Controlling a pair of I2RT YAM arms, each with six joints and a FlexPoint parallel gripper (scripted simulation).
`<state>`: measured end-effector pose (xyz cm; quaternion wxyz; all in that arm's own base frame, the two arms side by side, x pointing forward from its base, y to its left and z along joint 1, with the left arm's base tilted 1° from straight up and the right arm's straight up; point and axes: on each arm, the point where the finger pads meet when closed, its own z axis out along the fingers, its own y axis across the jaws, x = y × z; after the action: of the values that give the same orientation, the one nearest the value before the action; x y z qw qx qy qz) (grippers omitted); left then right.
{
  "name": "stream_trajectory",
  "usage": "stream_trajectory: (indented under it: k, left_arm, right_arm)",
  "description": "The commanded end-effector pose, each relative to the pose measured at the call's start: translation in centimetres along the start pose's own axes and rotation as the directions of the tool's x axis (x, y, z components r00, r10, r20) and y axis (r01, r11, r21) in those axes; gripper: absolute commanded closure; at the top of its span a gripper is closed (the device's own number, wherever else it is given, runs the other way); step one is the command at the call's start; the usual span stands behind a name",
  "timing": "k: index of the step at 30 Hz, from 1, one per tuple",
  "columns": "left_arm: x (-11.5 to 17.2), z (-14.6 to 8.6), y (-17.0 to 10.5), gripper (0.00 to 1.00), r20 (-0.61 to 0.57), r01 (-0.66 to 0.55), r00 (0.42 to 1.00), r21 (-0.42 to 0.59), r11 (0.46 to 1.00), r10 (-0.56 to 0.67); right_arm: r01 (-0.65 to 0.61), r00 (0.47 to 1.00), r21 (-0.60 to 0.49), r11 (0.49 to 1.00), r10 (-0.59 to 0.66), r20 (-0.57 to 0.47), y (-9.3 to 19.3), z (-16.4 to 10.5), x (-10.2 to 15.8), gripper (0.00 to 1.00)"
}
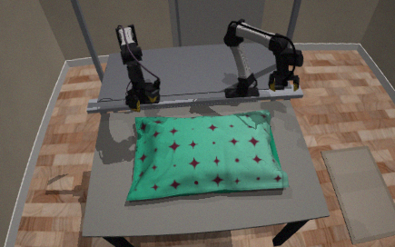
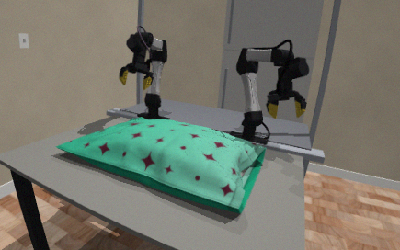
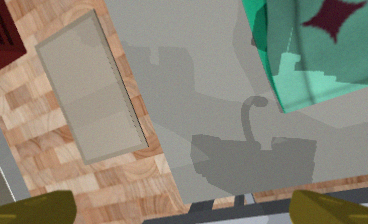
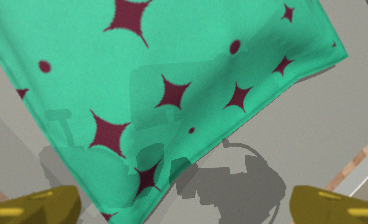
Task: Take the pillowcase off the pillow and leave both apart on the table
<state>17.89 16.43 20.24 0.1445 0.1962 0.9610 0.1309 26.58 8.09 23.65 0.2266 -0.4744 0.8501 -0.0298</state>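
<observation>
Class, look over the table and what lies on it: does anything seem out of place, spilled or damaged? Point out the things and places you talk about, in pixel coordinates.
Nothing stands out. The green pillowcase point(image 1: 205, 152) point(image 2: 176, 153) point(image 3: 355, 55) point(image 4: 85, 85) lies on the table point(image 1: 114, 213) point(image 2: 277, 221) point(image 3: 210, 30) point(image 4: 335, 110), plumped and lightly creased, with no spill or tear showing.

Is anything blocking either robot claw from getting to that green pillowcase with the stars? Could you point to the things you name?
Nothing visible: only air separates the open left gripper point(image 1: 284, 87) point(image 2: 286, 111) point(image 3: 182, 199) and open right gripper point(image 1: 144, 103) point(image 2: 135, 83) point(image 4: 185, 195) from the star-patterned pillowcase point(image 1: 205, 152) point(image 2: 171, 149) point(image 3: 345, 55) point(image 4: 150, 67).

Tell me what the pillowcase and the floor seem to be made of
The pillowcase: probably thin woven cloth, matte, judging by its soft wrinkles and seamed edges; cotton or polyester, I can't tell.

The floor: wood or a wood-look laminate, fairly matte, with grain showing in short mixed-tone blocks.
</observation>
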Motion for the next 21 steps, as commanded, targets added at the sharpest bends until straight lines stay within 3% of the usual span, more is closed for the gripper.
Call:
stream_trajectory:
  k: [1, 4, 9, 18, 21]
  left_arm:
    - [-2.2, -0.4, 1.9, 0.0, 0.061, 0.089, 0.995, -0.153, 0.984, -0.08]
    - [-2.8, -0.5, 1.9, 0.0, 0.076, 0.095, 0.994, -0.167, 0.981, -0.083]
    - [-6.4, -2.0, 2.3, 0.0, 0.219, 0.142, 0.972, -0.239, 0.961, -0.089]
    - [-12.5, -5.2, 2.4, 0.0, 0.475, 0.265, 0.873, -0.28, 0.923, -0.107]
    - [-13.1, -5.5, 2.3, 0.0, 0.501, 0.279, 0.858, -0.275, 0.92, -0.11]
  right_arm:
    - [-0.125, 0.988, 0.125, 0.984, 0.113, 0.101, -2.5, -0.3, -1.1, 0.0]
    - [-0.13, 0.986, 0.133, 0.982, 0.115, 0.119, -2.6, -0.3, -1.5, 0.0]
    - [-0.256, 0.951, 0.219, 0.941, 0.204, 0.233, -5.0, -1.8, -1.9, 0.0]
    - [-0.453, 0.845, 0.297, 0.84, 0.299, 0.443, -8.6, -4.3, -2.8, 0.0]
    - [-0.458, 0.839, 0.294, 0.839, 0.299, 0.455, -8.8, -4.2, -3.3, 0.0]
